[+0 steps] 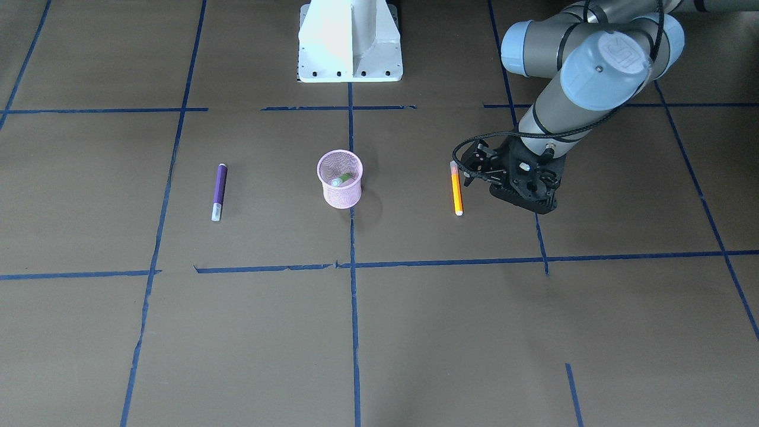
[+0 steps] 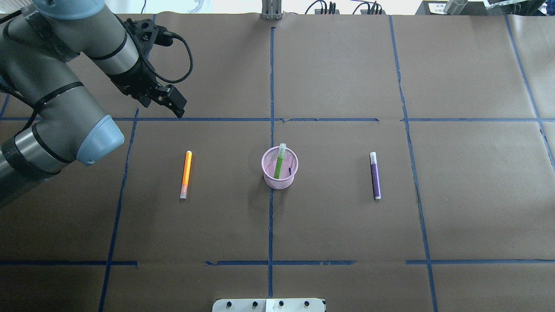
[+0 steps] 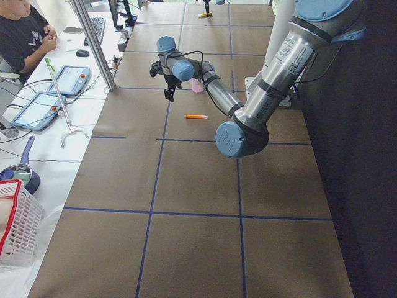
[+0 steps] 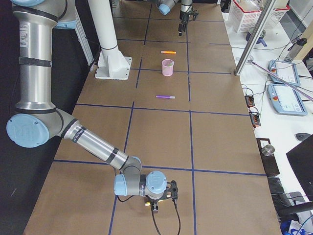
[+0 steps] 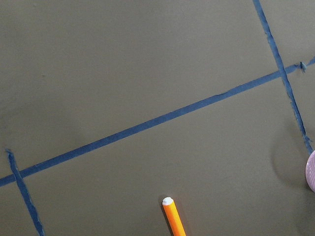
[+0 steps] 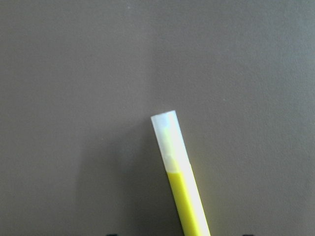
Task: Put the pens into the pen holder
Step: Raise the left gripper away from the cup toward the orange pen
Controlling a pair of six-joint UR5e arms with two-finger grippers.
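Note:
The pink mesh pen holder (image 2: 279,180) stands at the table's middle with a green pen (image 2: 279,163) leaning inside it. An orange pen (image 2: 186,173) lies flat on its left, and a purple pen (image 2: 375,175) lies flat on its right. My left gripper (image 2: 175,106) hovers open and empty just beyond the orange pen (image 1: 456,188), whose tip shows in the left wrist view (image 5: 173,216). My right gripper (image 4: 159,198) is low at the table's right end. In the right wrist view its fingertips stand apart on either side of a yellow pen (image 6: 179,172).
The robot's white base (image 1: 350,41) stands behind the pen holder (image 1: 341,196). Blue tape lines cross the brown table. A metal post (image 4: 254,34), tablets and a white basket (image 3: 15,230) stand along the operators' side, where a person (image 3: 22,31) sits.

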